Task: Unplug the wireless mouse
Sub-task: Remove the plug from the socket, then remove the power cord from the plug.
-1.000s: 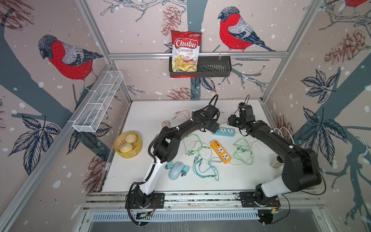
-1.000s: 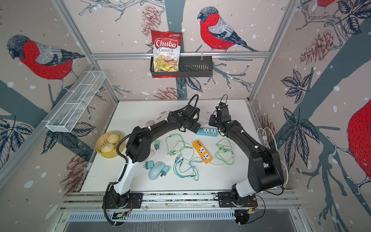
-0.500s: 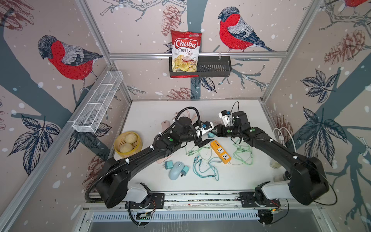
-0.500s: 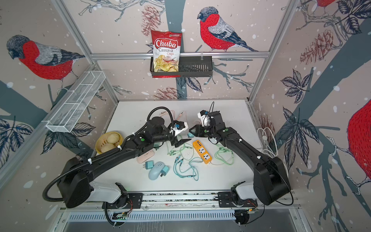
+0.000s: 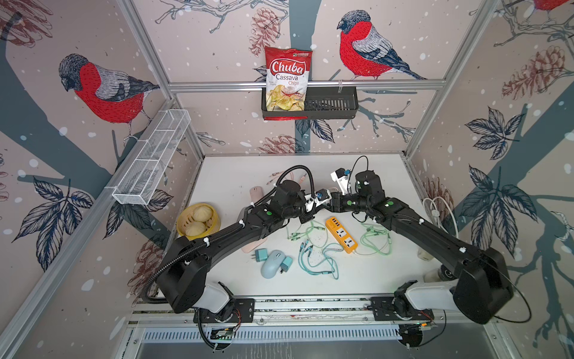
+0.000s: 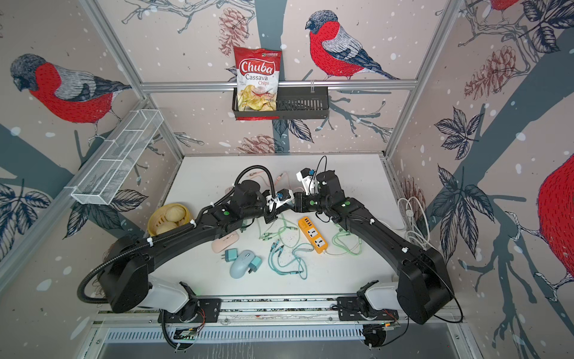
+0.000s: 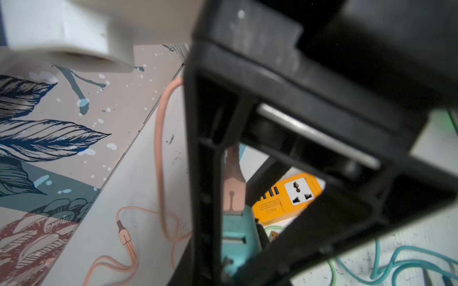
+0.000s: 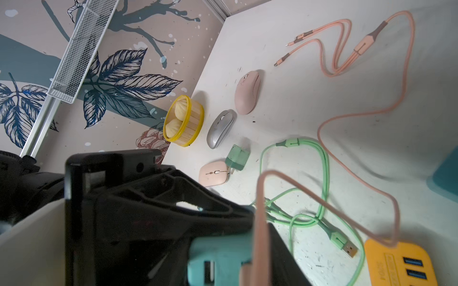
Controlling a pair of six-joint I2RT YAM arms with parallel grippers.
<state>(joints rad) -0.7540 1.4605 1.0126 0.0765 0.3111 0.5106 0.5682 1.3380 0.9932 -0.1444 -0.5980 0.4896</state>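
My right gripper (image 5: 333, 199) is shut on a teal socket block (image 8: 218, 257) held above the middle of the table. A pink plug (image 7: 234, 190) sits in that block (image 7: 238, 237), and its pink cable (image 8: 357, 116) runs back over the table to loose small ends near a pink mouse (image 8: 247, 92). A silver mouse (image 8: 220, 128), a flat pink mouse (image 8: 213, 173) and a blue mouse (image 5: 273, 262) also lie on the table. My left gripper (image 5: 313, 206) meets the right one nose to nose at the plug. Blurred black parts hide how its jaws stand.
An orange power strip (image 5: 341, 234) lies just in front of the grippers, with green cables (image 5: 374, 239) and teal cables (image 5: 316, 258) around it. Teal adapters flank the blue mouse. A bamboo steamer (image 5: 198, 220) stands at the left, and a white cable (image 5: 438, 211) lies by the right wall.
Both arms have come forward from the back of the table, the right one lifting the teal block higher. The left gripper has closed in on the block's plug end.
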